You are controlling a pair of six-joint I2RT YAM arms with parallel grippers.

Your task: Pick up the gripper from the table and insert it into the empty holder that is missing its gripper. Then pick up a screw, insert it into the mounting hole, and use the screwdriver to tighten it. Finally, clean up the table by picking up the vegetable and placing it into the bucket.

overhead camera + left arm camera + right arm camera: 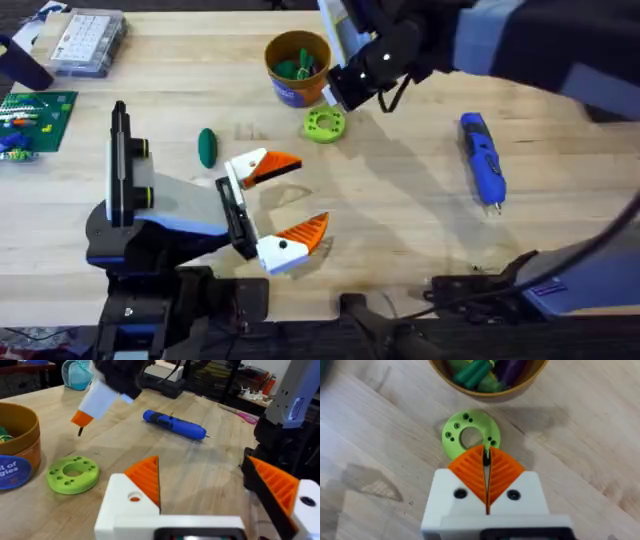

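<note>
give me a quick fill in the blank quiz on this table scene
1. The right gripper, shut on a small dark screw, hangs over the lime-green ____.
2. The dark green vegetable lies on the ____, not in the bucket.
3. The left gripper has its fingers ____.

Missing words: ring; table; open

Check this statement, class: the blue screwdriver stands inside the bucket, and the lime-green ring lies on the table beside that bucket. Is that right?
Not quite. The overhead view shows the screwdriver lying flat on the table, well away from the bucket. The lime-green ring does lie on the table beside that bucket.
</note>
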